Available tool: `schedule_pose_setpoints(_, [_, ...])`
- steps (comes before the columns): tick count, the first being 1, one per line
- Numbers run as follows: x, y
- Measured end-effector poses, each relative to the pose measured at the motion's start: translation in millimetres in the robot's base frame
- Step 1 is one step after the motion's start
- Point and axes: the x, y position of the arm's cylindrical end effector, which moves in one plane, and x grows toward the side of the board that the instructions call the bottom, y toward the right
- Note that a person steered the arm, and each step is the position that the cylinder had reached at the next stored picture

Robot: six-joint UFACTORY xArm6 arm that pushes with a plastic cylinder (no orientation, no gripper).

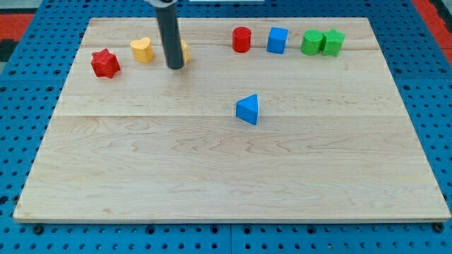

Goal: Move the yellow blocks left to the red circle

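Observation:
A yellow heart-shaped block [142,50] lies near the view's top left. A second yellow block [184,51] sits just to its right, mostly hidden behind my rod, so its shape cannot be made out. My tip [175,66] rests on the board between them, touching or nearly touching the hidden yellow block's left side. The red circle, a red cylinder [241,39], stands to the view's right of both yellow blocks, near the top edge.
A red star block [105,63] lies at the far left. A blue cube [277,40], a green cylinder-like block [311,42] and a green star block [333,42] line the top right. A blue triangle [248,109] sits mid-board. The wooden board [226,176] rests on blue pegboard.

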Motion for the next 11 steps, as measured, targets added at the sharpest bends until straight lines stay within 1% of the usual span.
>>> schedule_pose_setpoints(1, [-11, 19])
schedule_pose_setpoints(2, [-14, 21])
schedule_pose_setpoints(3, [7, -11])
schedule_pose_setpoints(4, [-3, -70])
schedule_pose_setpoints(5, [-32, -71])
schedule_pose_setpoints(6, [-32, -41])
schedule_pose_setpoints(7, [-32, 5])
schedule_pose_setpoints(8, [-33, 32])
schedule_pose_setpoints(9, [-16, -2])
schedule_pose_setpoints(10, [-8, -88])
schedule_pose_setpoints(11, [-21, -178])
